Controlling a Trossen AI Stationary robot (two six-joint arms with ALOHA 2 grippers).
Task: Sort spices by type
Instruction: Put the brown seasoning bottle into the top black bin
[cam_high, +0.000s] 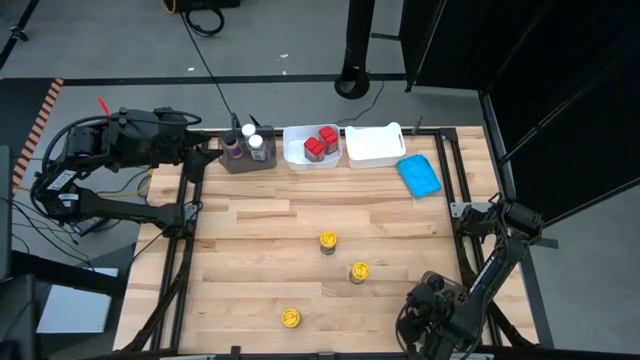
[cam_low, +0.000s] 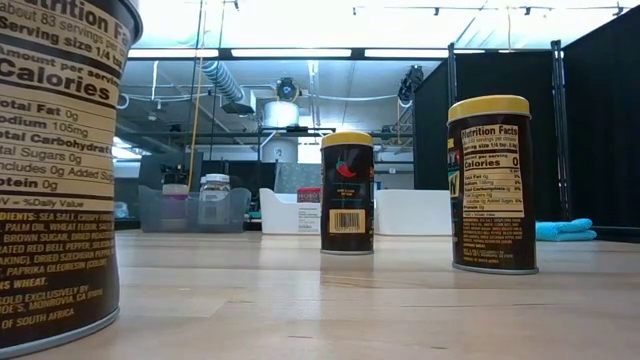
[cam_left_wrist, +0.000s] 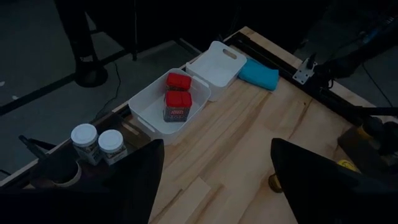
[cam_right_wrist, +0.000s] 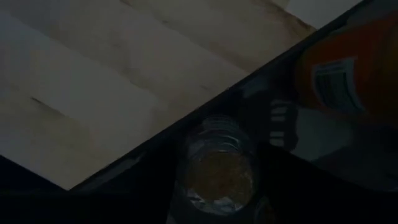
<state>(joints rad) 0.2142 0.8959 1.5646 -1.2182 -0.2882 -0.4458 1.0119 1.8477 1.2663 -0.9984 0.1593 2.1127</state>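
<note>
We'd grab a yellow-lid jar (cam_high: 328, 241) round its stiff, slick body; left gripper (cam_left_wrist: 214, 180) fingers gape, jars well ahead; right gripper's fingers, part open.

Three lidded spice jars are standing apart on the open desk (cam_high: 250, 230): one (cam_high: 327, 241) near the middle, one (cam_high: 359, 272) just right of and nearer than it, one (cam_high: 290, 318) at the near edge. Along the far edge, a bin (cam_high: 247, 160) holding capped jars (cam_high: 256, 143) is sitting leftmost, then a tub (cam_high: 296, 152) containing two square-capped jars (cam_high: 321, 142), then a second tub (cam_high: 374, 146), with a folded cloth (cam_high: 419, 175) lying rightmost. The left hand (cam_high: 205, 160) is hanging beside the bin; the right hand (cam_high: 425, 312) is hanging over the near right part of the desk.
</note>
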